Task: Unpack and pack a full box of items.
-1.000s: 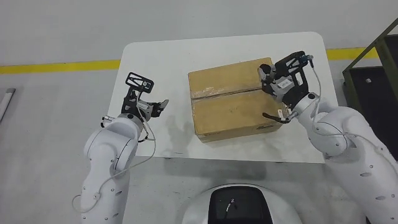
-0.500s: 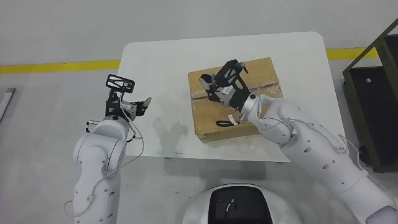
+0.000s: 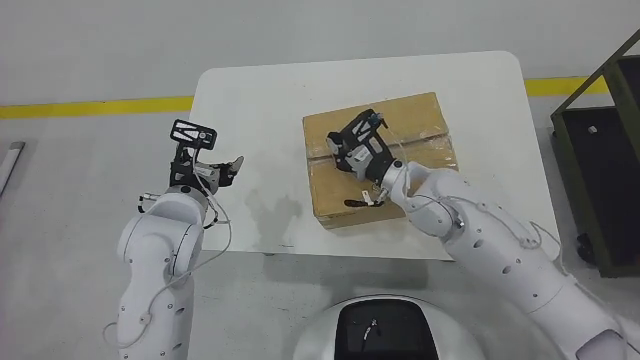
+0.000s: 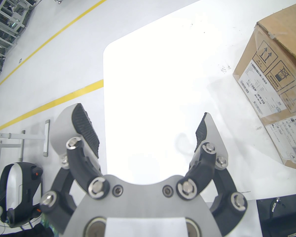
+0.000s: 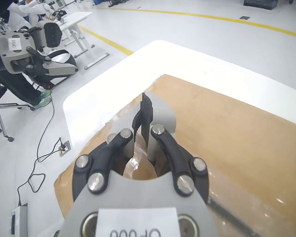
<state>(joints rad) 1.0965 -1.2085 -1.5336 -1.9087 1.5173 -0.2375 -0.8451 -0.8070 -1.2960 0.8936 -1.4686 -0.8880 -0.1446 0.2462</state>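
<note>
On the floor at the far left, a yellow line [image 3: 90,108] is running toward the white desk [image 3: 260,100] and passing behind it. The left pincer [image 4: 141,118] is hanging at the desk's left edge, partly over the floor, with its ribbed fingers [image 4: 85,127] spread wide and gripping nothing. It is pointing toward the desk's far edge, with the cardboard box [image 3: 420,120] off to its right, well apart from it. The box is sitting closed around the middle of the desk, turned slightly askew to the desk's edges. A strip of clear tape [image 3: 430,143] is running along its top seam, and white labels [image 4: 259,89] are showing on the side facing the left pincer. The right pincer [image 3: 345,145] is hovering low over the left end of that seam, its fingers [image 5: 145,110] pressed together on nothing, their tips reaching toward the box's left edge. Whether they are touching the cardboard cannot be told. The right arm is stretching across the near half of the box top, covering part of it from above. Off the desk's right side, a dark metal frame [image 3: 600,150] is standing on the floor, apart from the desk.
</note>
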